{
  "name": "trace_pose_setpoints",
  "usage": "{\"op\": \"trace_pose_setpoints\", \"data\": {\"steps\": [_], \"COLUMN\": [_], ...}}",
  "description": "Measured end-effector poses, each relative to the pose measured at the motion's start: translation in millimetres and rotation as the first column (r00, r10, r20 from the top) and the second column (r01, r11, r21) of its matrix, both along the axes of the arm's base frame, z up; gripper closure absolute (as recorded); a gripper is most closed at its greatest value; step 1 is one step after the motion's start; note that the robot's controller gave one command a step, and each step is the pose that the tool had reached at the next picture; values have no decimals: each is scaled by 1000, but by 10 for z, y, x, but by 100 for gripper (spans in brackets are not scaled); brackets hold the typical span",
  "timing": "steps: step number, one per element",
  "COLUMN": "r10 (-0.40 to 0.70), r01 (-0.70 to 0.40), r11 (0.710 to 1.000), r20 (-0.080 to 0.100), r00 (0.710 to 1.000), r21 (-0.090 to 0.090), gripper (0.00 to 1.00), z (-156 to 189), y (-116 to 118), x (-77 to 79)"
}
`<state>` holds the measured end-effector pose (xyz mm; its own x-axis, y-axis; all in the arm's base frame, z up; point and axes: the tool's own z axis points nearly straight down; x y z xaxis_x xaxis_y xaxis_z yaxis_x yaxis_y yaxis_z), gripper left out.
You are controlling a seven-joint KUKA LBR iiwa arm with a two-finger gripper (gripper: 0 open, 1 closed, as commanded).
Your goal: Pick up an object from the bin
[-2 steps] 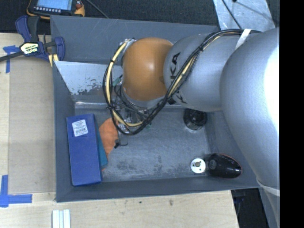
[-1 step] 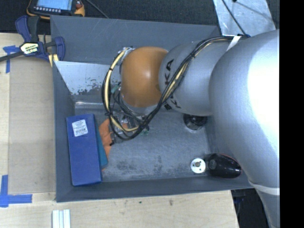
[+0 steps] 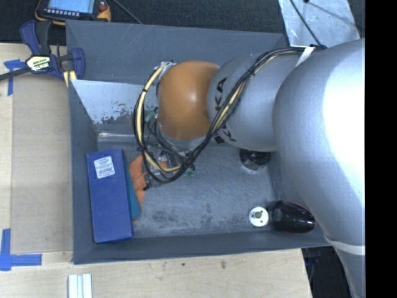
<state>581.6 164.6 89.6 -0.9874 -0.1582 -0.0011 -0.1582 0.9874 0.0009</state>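
Grey metal bin point(image 3: 186, 42) walls slope down to a scuffed, speckled floor that holds only a few loose things. Along the left side lies a long blue box point(image 3: 110, 197), flat, with a white label point(image 3: 103, 166) at its far end. Pressed against the box's right side is a small orange item point(image 3: 135, 174), partly hidden, its shape unclear. Near the right corner rests a black object point(image 3: 293, 218) with a white round cap point(image 3: 258, 215) on its left end. A dark round thing point(image 3: 254, 160) peeps out from under the arm, right of centre.

The silver arm point(image 3: 291, 98) comes in from the right and fills that side of the bin. Its wrist wears a rounded orange cover point(image 3: 183, 101), with cables point(image 3: 146, 113) looping down its left side. Beneath the cover the gripper point(image 3: 162, 161) points down at the floor, just right of the orange item and close to the blue box. Whether it is spread or closed cannot be made out, and nothing can be seen held in it.

Bare floor stretches across the near middle of the bin, between the box and the black object. On the left the box sits close to the wall.
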Motion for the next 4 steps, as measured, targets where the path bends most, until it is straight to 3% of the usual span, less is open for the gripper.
{"op": "trace_pose_setpoints", "data": {"steps": [1,2,3,4], "r10": [9,50,48,48], "r01": [-9,-49,-49,-49], "r11": [1000,999,999,999], "r20": [3,5,-12,-12], "r00": [1000,999,999,999], "r21": [-1,-12,-25,-25], "gripper": [100,0,100,100], "z": [-24,-191,-187,-187], "y": [229,626,581,580], "x": [23,322,310,310]}}
